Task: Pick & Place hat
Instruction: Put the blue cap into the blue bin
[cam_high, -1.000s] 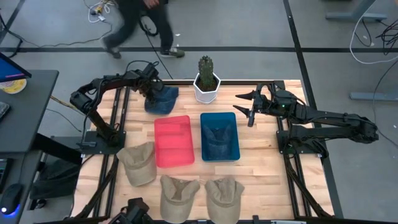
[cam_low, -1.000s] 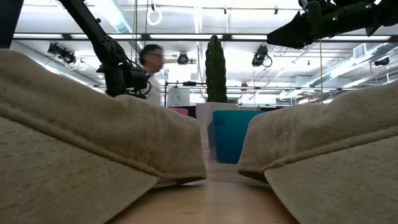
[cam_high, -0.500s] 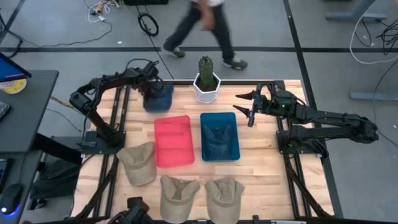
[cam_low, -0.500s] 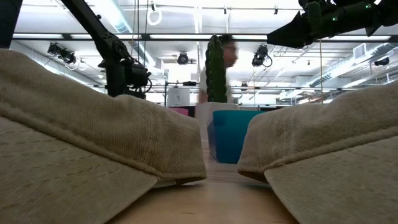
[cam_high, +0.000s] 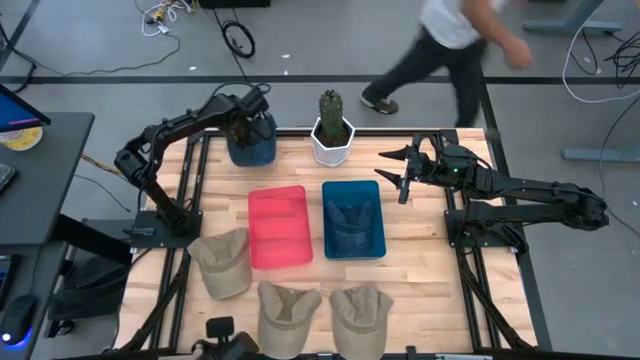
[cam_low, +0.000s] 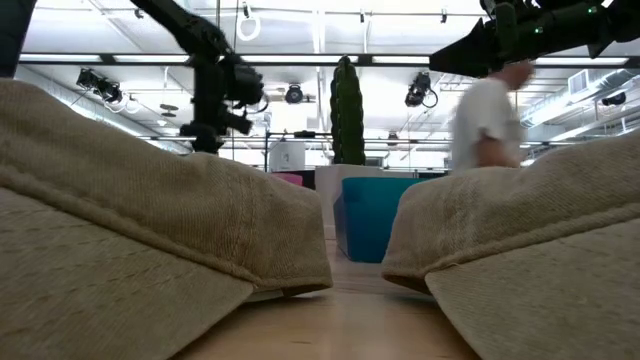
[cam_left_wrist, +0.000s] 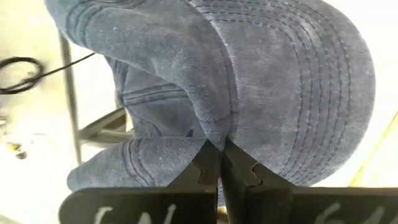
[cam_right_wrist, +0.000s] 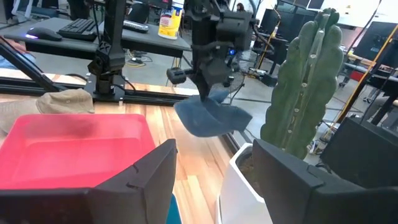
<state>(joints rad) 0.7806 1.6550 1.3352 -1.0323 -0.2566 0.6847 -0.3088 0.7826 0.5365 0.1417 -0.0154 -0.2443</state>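
Observation:
A blue denim hat (cam_high: 252, 142) hangs at the table's far left, with my left gripper (cam_high: 250, 125) shut on it from above. The right wrist view shows the hat (cam_right_wrist: 211, 119) dangling under that gripper, above the wood. A red bin (cam_high: 277, 226) and a blue bin (cam_high: 353, 218) stand mid-table; the blue one has a denim hat lying in it. My right gripper (cam_high: 395, 172) hovers open, right of the blue bin's far end, with nothing between its fingers. My left gripper pinches a raised fold of the denim hat's crown (cam_left_wrist: 214, 132) between its two fingers. The fingers point down from above. The hat hangs bunched below them, brim (cam_right_wrist: 233, 117) drooping, lifted clear of the table.
A cactus in a white pot (cam_high: 332, 130) stands at the far edge between the arms, close to the held hat. Three tan hats (cam_high: 222, 262) (cam_high: 288, 312) (cam_high: 360, 310) lie along the near edge. A person (cam_high: 450, 40) walks on the floor beyond the table.
My left gripper has shut on the denim hat, which lay flat on the table, then risen. The hat has bunched up and come off the wood. The person has walked from left to right behind the table.

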